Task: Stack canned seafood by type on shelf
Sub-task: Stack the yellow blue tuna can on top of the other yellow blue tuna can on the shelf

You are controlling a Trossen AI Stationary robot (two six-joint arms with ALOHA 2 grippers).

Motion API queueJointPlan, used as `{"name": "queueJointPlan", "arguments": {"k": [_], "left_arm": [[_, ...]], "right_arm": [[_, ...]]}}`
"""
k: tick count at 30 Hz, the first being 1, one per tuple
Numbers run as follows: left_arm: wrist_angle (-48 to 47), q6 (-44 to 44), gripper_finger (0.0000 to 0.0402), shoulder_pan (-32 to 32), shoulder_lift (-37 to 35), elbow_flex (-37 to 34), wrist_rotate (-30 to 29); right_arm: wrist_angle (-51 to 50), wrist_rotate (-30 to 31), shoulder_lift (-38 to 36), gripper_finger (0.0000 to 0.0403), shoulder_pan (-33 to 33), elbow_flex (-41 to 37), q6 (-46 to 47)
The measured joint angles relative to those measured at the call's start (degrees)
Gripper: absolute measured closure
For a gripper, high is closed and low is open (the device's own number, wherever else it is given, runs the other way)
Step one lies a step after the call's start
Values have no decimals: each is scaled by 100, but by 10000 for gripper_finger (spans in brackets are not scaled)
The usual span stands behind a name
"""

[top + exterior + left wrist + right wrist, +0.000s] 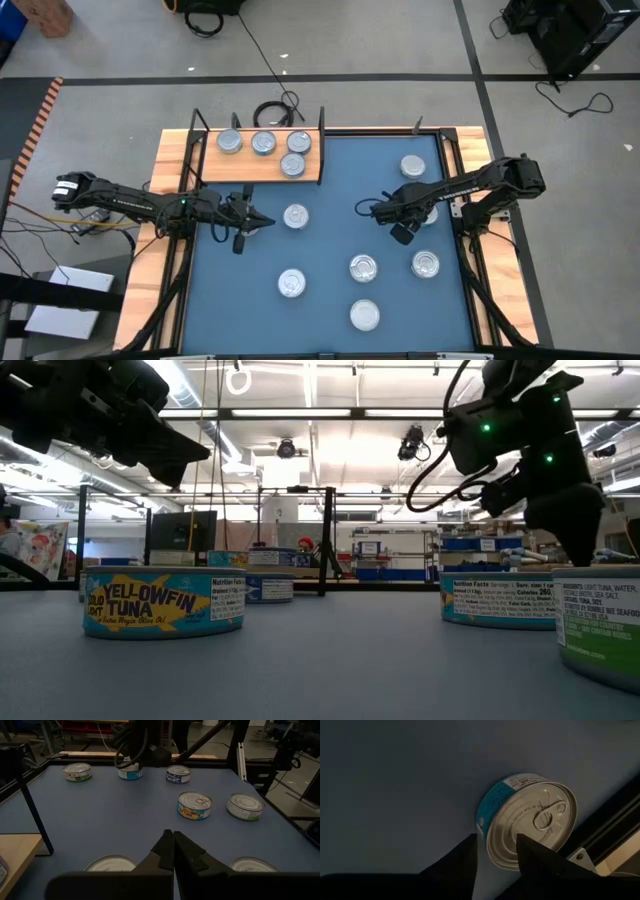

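The left arm reaches in from nine o'clock, stretched low and nearly straight toward the centre, and its left gripper (262, 222) has both fingers (167, 851) pressed together, holding nothing. The right arm comes in from three o'clock, bent at the elbow near the edge, with its forearm angled toward eight o'clock. The right gripper (365, 208) points mostly straight down at the table, its fingers (465, 857) parted with a clear gap between them and nothing held.
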Motion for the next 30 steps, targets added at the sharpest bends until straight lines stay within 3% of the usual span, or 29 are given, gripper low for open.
{"name": "queueJointPlan", "arguments": {"k": [13, 18, 25, 30], "left_arm": [[12, -7, 398, 0, 0, 0, 131], [9, -19, 398, -2, -2, 0, 227], [7, 15, 398, -2, -2, 0, 352], [4, 20, 398, -2, -2, 0, 496]], "right_arm": [[704, 27, 0, 254, 184, -2, 197], [400, 334, 0, 252, 360, -4, 605], [246, 297, 0, 252, 543, -7, 1025], [1425, 73, 0, 254, 780, -7, 593]]}}
